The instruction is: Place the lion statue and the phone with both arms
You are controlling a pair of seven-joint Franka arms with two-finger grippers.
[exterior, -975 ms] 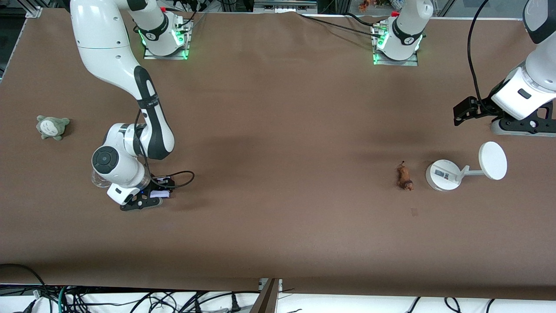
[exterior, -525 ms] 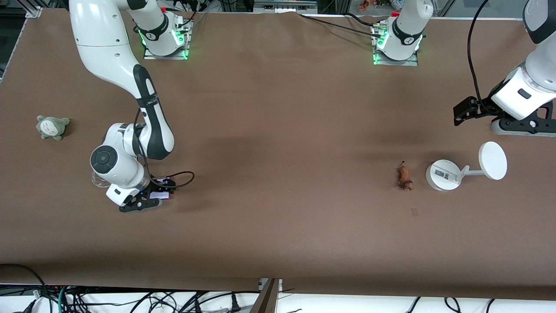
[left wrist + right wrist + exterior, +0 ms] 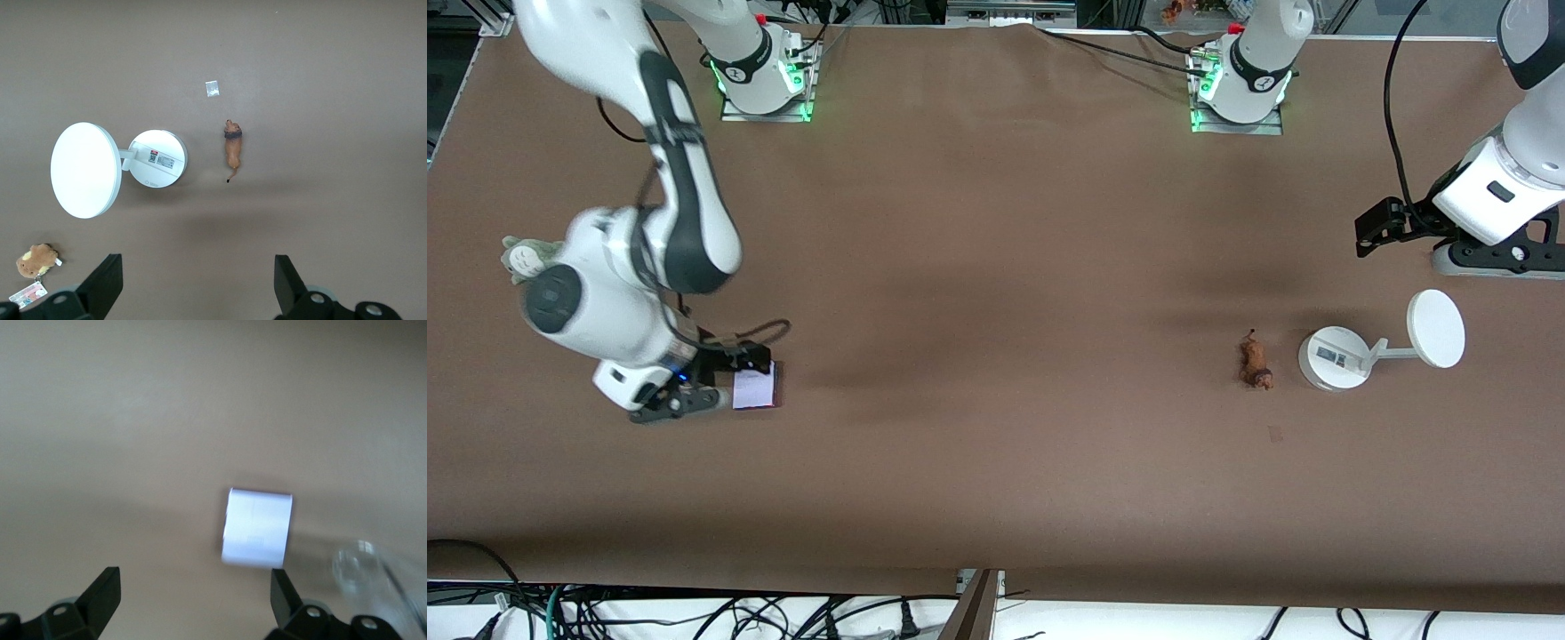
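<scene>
Front view — phone (image 3: 753, 387) lies flat beside open right gripper (image 3: 679, 402).

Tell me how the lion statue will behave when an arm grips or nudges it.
The lion statue stands on its feet on the table, so a nudge may tip or spin it. It looks like a rigid moulded figurine, so likely stiff and light. Its narrow body and thin tail leave little for the jaws to catch; the tail may be fragile.

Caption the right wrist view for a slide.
Open right gripper above the table, with the phone lying flat, free of its fingers.
</scene>
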